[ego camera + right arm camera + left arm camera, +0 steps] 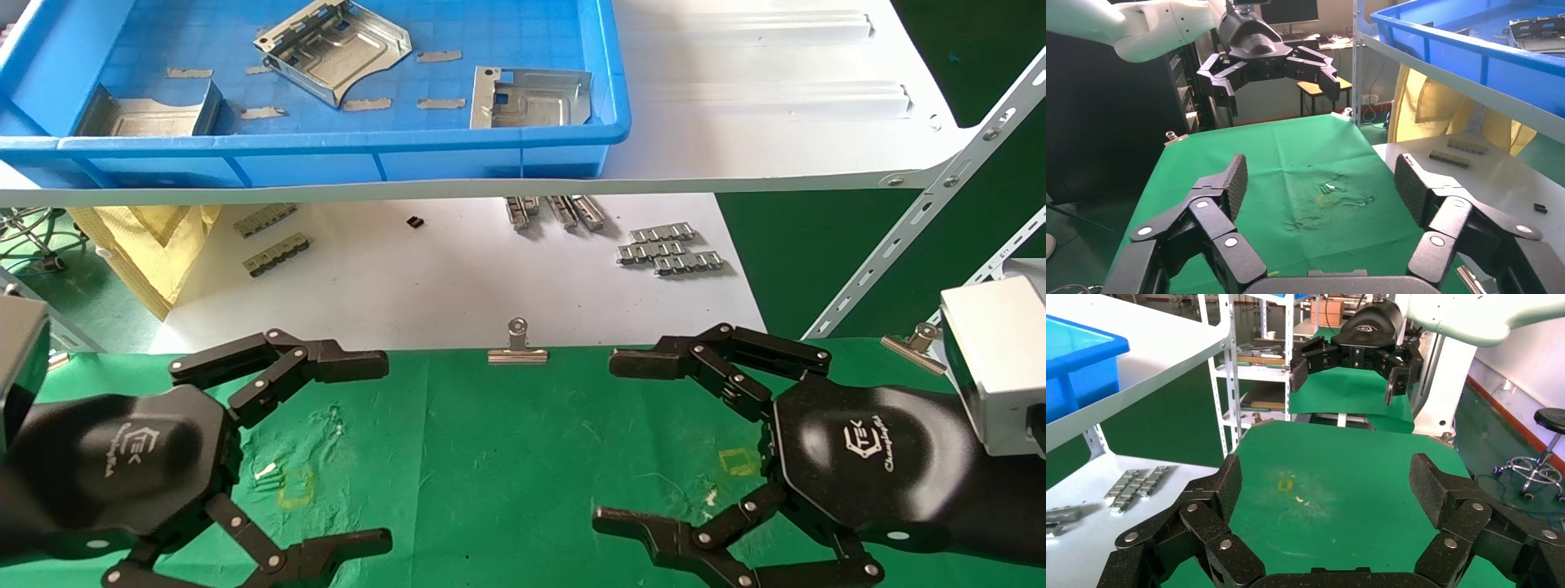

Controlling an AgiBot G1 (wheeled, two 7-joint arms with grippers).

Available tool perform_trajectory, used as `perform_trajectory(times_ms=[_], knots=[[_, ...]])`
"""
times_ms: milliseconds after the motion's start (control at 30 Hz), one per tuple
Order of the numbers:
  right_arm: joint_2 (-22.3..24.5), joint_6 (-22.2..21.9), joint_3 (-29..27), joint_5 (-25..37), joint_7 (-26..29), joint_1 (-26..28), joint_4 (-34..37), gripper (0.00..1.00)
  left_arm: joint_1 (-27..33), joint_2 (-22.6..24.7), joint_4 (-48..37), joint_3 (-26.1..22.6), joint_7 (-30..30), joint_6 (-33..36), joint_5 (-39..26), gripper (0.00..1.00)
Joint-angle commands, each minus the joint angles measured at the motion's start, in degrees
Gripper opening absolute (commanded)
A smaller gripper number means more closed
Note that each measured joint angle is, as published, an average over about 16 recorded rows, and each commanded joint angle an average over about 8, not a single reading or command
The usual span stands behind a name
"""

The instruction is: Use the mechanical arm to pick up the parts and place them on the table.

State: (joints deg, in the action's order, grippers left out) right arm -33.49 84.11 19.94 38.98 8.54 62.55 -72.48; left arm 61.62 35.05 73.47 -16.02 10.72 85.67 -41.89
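Observation:
Three silver sheet-metal parts lie in the blue bin on the shelf: one at the left [151, 113], one in the middle [333, 47], one at the right [531, 98]. My left gripper [384, 447] is open and empty above the green table [490, 457], on its left side. My right gripper [606, 441] is open and empty above the table's right side. The two face each other. The left wrist view shows the left gripper [1324, 484] open over bare green cloth; the right wrist view shows the right gripper [1319, 180] open over it too.
The blue bin [327, 151] sits on the white shelf [776, 98] above and behind the table. Ridged metal strips [670, 249] and a small black piece [415, 221] lie on the white sheet. A binder clip [517, 347] holds the cloth's back edge. Yellow squares [738, 461] mark the cloth.

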Motion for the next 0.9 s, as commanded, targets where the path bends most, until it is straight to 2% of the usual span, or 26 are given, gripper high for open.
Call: perform_trajectory(times_ms=[33,900], knots=[[0.0,0.0,0.0,0.0,0.0,0.0,0.0,0.0,0.0,0.0,0.0,0.0,0.0,0.0,0.0,1.0],[0.0,0.0,0.0,0.0,0.0,0.0,0.0,0.0,0.0,0.0,0.0,0.0,0.0,0.0,0.0,1.0]])
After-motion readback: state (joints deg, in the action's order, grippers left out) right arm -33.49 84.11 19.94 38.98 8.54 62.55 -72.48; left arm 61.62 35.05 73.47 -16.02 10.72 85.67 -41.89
